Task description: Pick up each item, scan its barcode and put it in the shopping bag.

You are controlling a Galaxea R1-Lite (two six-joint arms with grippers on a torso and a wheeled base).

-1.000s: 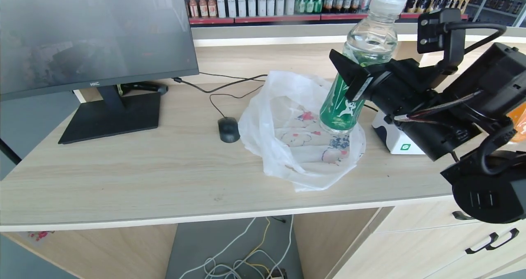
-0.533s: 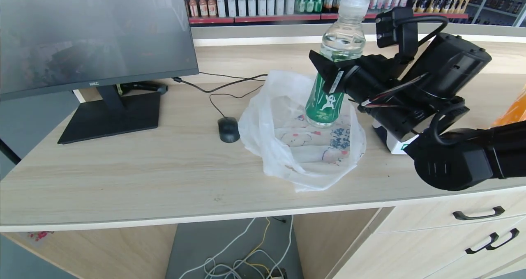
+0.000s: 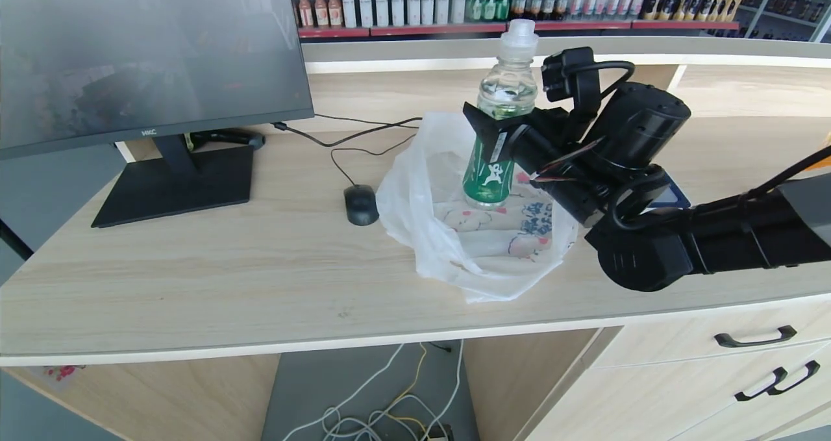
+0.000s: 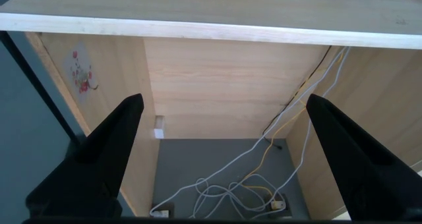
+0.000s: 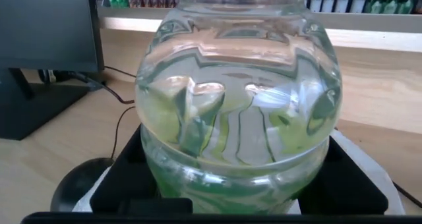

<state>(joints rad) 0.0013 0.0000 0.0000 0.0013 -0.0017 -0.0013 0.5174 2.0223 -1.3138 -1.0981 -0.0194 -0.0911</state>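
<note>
- The right pincer (image 3: 495,147) is clamped on a drink bottle (image 3: 487,176), gripping it at the top of the green label, under the clear shoulder and white cap.
- The drink bottle stands almost upright, its base down in the open mouth of the plastic bag (image 3: 415,223). Whether it touches the bag's bottom cannot be told.
- The plastic bag sits on the counter (image 3: 195,278), with a mouse (image 3: 361,204) just beside it and a monitor (image 3: 149,51) farther to the left.
- The left pincer (image 4: 221,158) hangs in front of the counter's edge, spread wide and holding nothing, above cables (image 4: 227,192) on the floor.
</note>
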